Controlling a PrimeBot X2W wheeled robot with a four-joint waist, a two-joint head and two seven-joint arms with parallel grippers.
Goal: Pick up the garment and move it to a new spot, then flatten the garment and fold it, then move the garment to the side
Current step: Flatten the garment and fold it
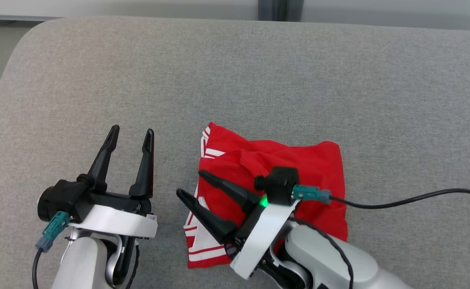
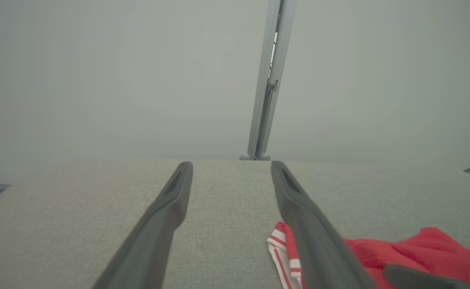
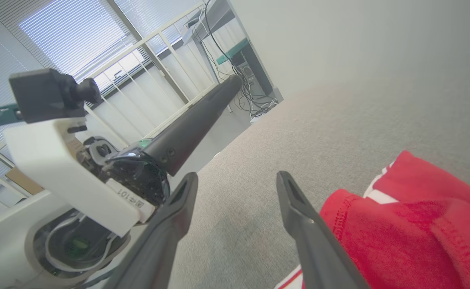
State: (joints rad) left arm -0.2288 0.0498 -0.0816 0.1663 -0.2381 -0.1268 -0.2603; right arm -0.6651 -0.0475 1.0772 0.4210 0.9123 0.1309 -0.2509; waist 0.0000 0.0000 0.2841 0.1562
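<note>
A red garment [image 1: 299,160] with white striped trim lies folded in a compact bundle on the grey cushion [image 1: 235,72], in the lower middle of the head view. My right gripper [image 1: 190,184] hovers open over the garment's left edge, fingers pointing left, nothing between them. The right wrist view has the red cloth [image 3: 411,224] just to the right of my right fingers [image 3: 299,216]. My left gripper [image 1: 132,132] stands open over bare cushion to the left of the garment, holding nothing. The left wrist view catches the striped hem [image 2: 283,253] beside its right finger [image 2: 311,237].
The cushion reaches far back and to both sides, with its rounded left corner [image 1: 30,36] near a floor drop. A black cable [image 1: 419,198] trails right from my right wrist. A metal post [image 2: 269,80] stands behind the cushion's back edge.
</note>
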